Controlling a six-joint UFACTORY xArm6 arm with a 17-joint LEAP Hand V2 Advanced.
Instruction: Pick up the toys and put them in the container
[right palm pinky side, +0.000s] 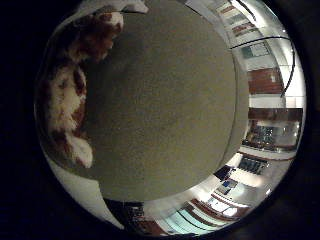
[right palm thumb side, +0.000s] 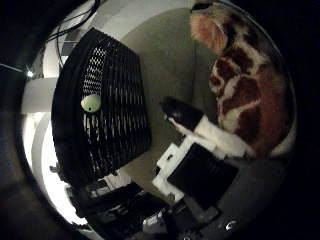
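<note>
One plush toy (right palm thumb side: 250, 105) sits at our hand's (right palm thumb side: 200, 170) two o'clock, the mesh container (right palm thumb side: 107, 125) at nine; whether the fingers grip it, we cannot tell.

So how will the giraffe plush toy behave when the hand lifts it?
The giraffe plush toy looks soft and furry, so it will probably flop and weigh little. One finger touches it; a loose hold may let it sag or slip.
</note>
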